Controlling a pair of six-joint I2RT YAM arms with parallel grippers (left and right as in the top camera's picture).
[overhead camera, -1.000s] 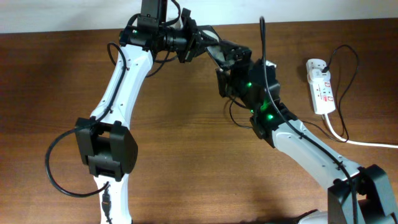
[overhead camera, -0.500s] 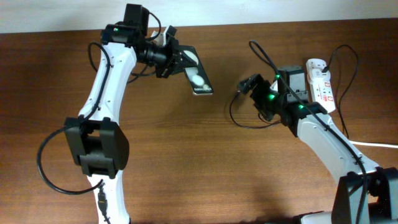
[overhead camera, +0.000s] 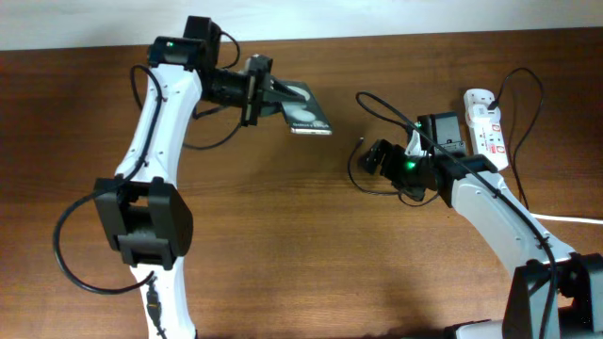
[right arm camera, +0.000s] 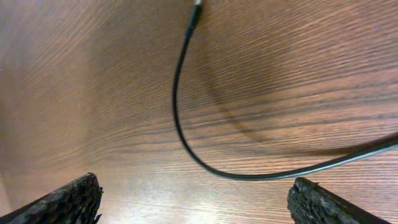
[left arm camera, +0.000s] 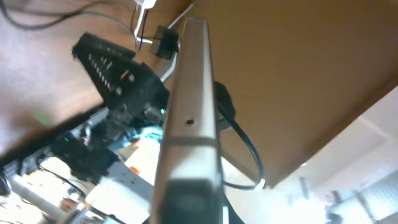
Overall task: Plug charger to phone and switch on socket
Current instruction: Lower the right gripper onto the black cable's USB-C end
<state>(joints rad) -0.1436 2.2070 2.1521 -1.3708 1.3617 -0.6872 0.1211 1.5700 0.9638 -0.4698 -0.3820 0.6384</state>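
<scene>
My left gripper point(overhead camera: 268, 92) is shut on the phone point(overhead camera: 307, 111), a slim black slab held above the table at the back, tilted with its glossy face partly up. The left wrist view shows the phone point(left arm camera: 189, 106) edge-on, running away from a dark finger point(left arm camera: 186, 202). My right gripper point(overhead camera: 377, 156) stands open low over the table, its two fingertips point(right arm camera: 68, 199) wide apart. The charger point(right arm camera: 180, 124), a thin black cable, curls on the wood between them, its plug tip point(right arm camera: 194, 15) lying free ahead. The cable point(overhead camera: 350, 171) loops beside that gripper. The white socket point(overhead camera: 488, 132) lies at the far right.
A thick white cord point(overhead camera: 528, 209) runs from the socket toward the right edge. The right arm point(left arm camera: 118, 81) shows beyond the phone in the left wrist view. The left arm's base point(overhead camera: 151, 226) stands at front left, with a black cable point(overhead camera: 71, 254) looping beside it.
My right arm has pulled back from the phone to the right and dropped low over the charger cable. My left arm has swung the held phone toward the front and tilted it.
</scene>
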